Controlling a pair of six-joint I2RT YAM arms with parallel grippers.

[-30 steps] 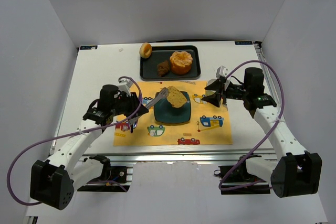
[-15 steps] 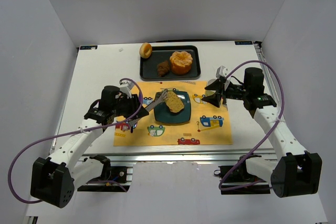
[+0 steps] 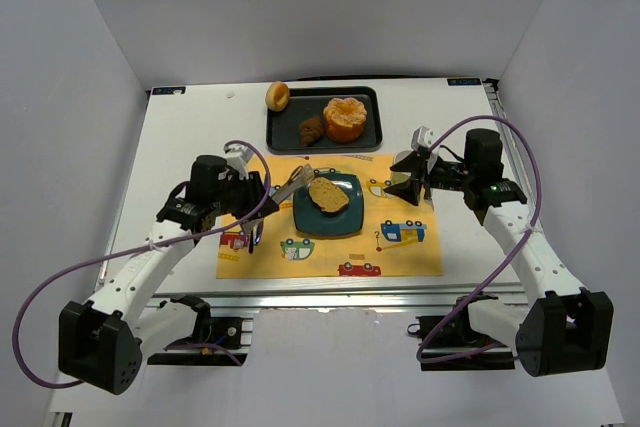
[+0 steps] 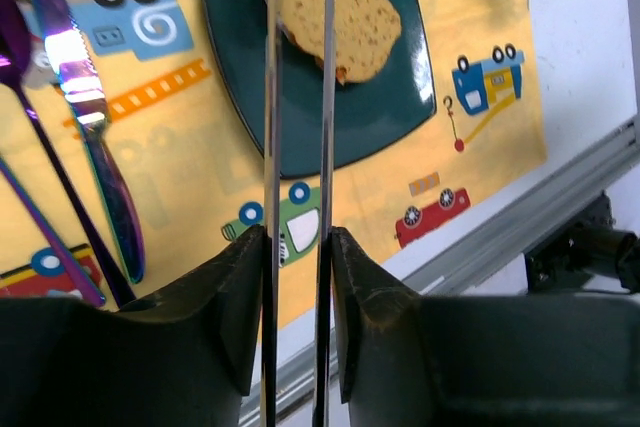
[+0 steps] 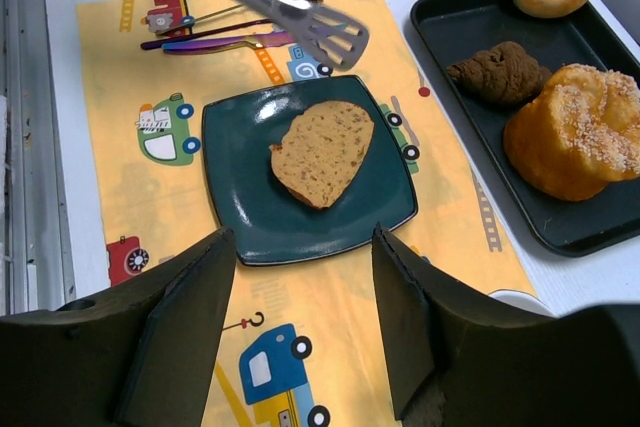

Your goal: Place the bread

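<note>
The bread [image 3: 328, 195], a flat tan slice with a brown crust, lies flat on the dark teal plate [image 3: 330, 224] in the middle of the yellow placemat. It also shows in both wrist views as the bread [image 4: 345, 17] [image 5: 320, 152]. My left gripper [image 3: 252, 195] [image 4: 297, 237] is shut on metal tongs [image 3: 292, 185] [image 4: 268, 127]. The tongs' tips [image 5: 330, 35] hover at the plate's left edge, slightly apart, with nothing in them. My right gripper [image 3: 405, 179] [image 5: 300, 237] hangs open and empty over the placemat's right side.
A black tray [image 3: 275, 137] behind the placemat [image 3: 400, 252] holds a dark lumpy chunk [image 3: 312, 130] and a large orange pastry [image 3: 345, 118]; a small ring roll [image 3: 277, 96] sits at its back left corner. Purple cutlery [image 4: 90, 137] lies left of the plate.
The bread went from tilted in the tongs above the plate to lying flat on it. The tongs let it go and drew back left. The right arm stayed put.
</note>
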